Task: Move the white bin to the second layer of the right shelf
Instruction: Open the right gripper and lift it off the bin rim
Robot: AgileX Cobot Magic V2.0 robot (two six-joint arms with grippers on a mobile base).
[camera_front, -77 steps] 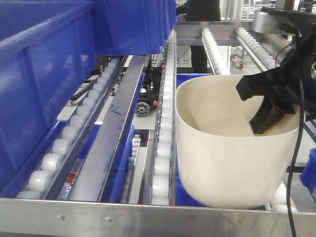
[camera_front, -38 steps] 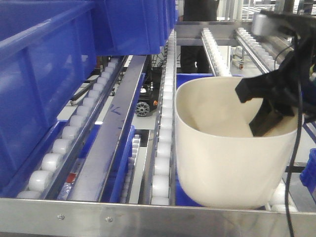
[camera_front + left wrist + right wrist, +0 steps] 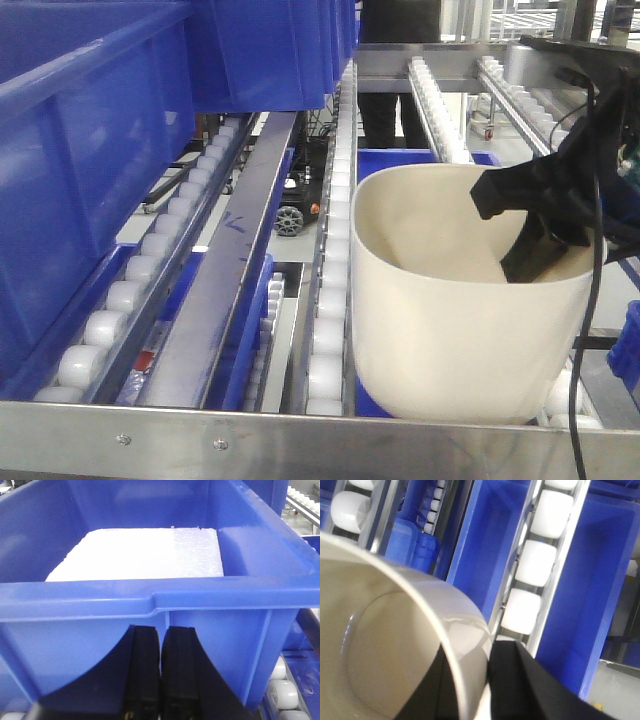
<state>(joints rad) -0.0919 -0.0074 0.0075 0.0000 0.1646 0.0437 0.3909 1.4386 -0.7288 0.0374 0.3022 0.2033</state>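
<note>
Blue crates [image 3: 90, 150], white foam slab [image 3: 137, 555]

A blue crate [image 3: 150, 600] stands right before the left hand [image 3: 161, 675]; open roller rails [image 3: 335, 230] lie left of the white bin [image 3: 460, 300].

The front view is evenly and brightly lit with soft shadows, a dull sheen on the steel front rail [image 3: 300, 437] and mild softness across the frame; the white bin [image 3: 450, 340] shows gentle shading inside and no harsh glare. In the left wrist view the white slab [image 3: 137, 555] inside the blue crate [image 3: 150, 600] is blown out to featureless white, and the dark jaws at the bottom are blurred. The right wrist view is close and soft-focused, with a bright highlight on the bin's rim [image 3: 465, 630] and overexposed rollers [image 3: 535, 562].
</note>
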